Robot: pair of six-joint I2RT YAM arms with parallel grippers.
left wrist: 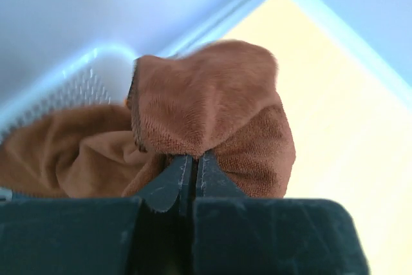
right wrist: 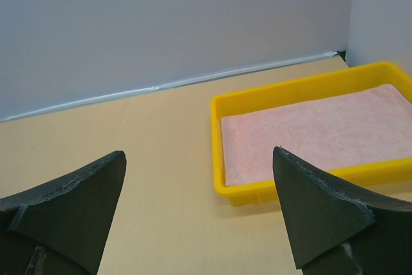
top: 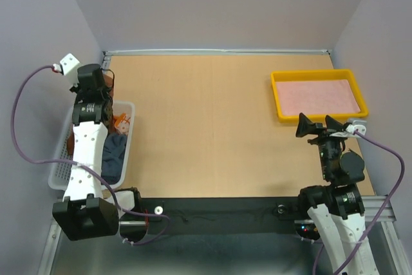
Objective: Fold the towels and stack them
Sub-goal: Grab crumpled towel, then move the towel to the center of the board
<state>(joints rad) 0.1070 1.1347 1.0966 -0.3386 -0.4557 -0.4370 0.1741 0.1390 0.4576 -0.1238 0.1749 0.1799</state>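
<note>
My left gripper [top: 98, 85] hangs over the far end of the white mesh basket [top: 128, 107], shut on a bunched fold of the reddish-brown towel [left wrist: 212, 101]. In the left wrist view the left gripper [left wrist: 193, 156] has its jaws pressed together with the cloth rising from the tips. A dark navy towel [top: 114, 152] and an orange towel with white pattern [top: 122, 122] lie in the basket. A flat pink towel [top: 317, 96] lies in the yellow tray [top: 279, 98]. My right gripper [top: 318, 125] is open and empty, just in front of the tray.
In the right wrist view the right gripper [right wrist: 199, 152] spans bare wood, with the tray's near rim [right wrist: 257, 192] and the pink towel [right wrist: 309, 132] ahead to the right. Grey walls close the back and sides. The basket rim [left wrist: 96, 56] shows behind the held cloth.
</note>
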